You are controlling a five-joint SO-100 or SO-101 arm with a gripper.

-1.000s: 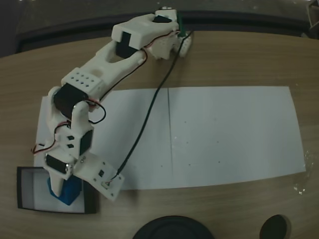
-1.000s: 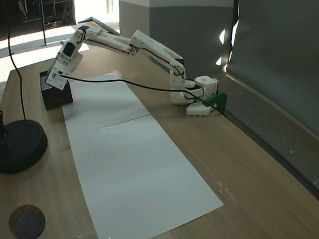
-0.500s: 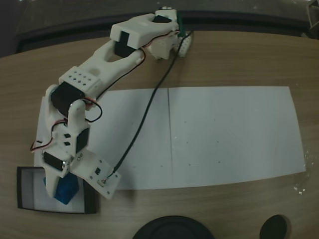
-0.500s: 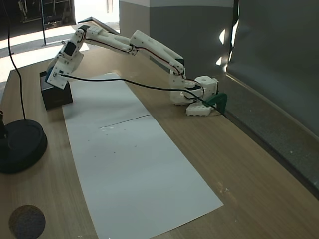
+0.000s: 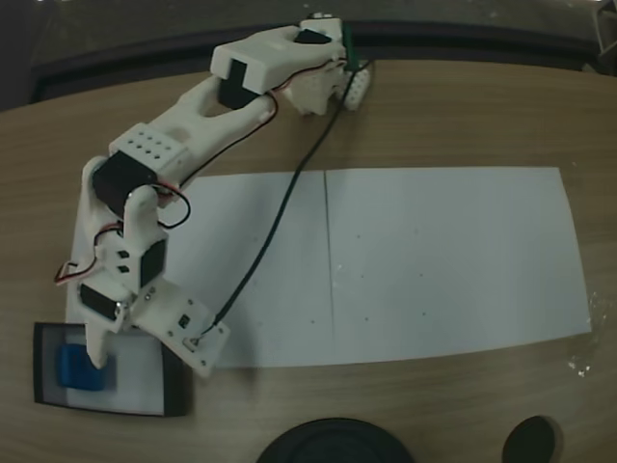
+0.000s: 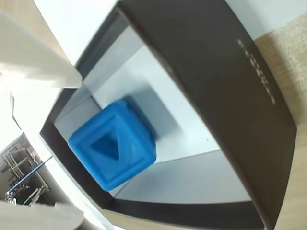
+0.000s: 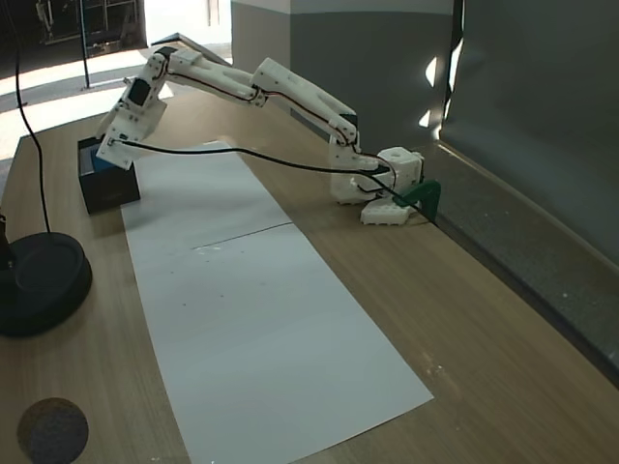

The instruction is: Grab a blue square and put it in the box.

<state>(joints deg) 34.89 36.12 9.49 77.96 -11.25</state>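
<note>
Inside the box [image 5: 175, 386], the blue square [image 5: 75, 367] lay released; my opened end effector [image 5: 96, 349] could knock it while withdrawing.

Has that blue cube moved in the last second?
Yes. In the fixed view from above, the cube has gone from the box's right side to its left part, and now lies on the floor clear of the pincer.

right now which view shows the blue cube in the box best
The wrist view: the blue cube sits large and sharp on the pale floor of the black-walled box. In a fixed view from above, it is a small blue patch. In a fixed view from the side, only a blue sliver shows.
</note>
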